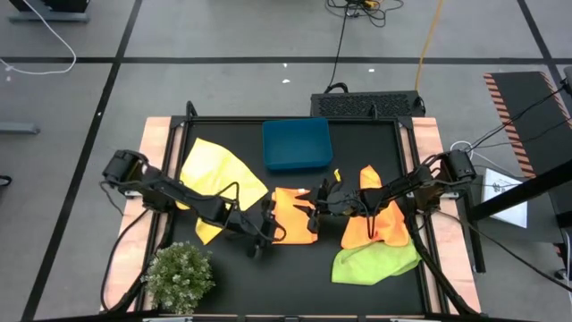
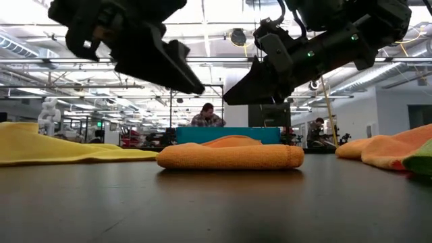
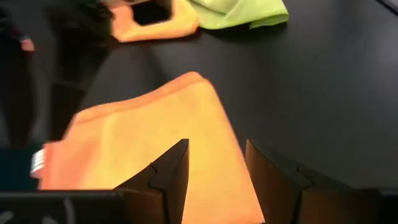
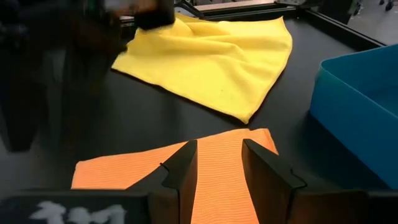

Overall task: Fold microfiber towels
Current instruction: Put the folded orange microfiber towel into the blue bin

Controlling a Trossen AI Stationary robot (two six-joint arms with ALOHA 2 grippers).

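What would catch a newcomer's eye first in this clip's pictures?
First, the folded orange towel at the table's middle, with the left claw and right claw hovering over its two ends, both open and holding nothing. Next, the bright cloths around it: a spread yellow towel to the left, and a crumpled orange towel over a lime green towel to the right. A blue bin sits behind.

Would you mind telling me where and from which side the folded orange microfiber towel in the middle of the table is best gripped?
Probably at a corner or edge of the folded orange microfiber towel, coming from above. It lies flat as a low pad on the black table, so only its rim offers a pinch. The left gripper and right gripper hover open at opposite sides.
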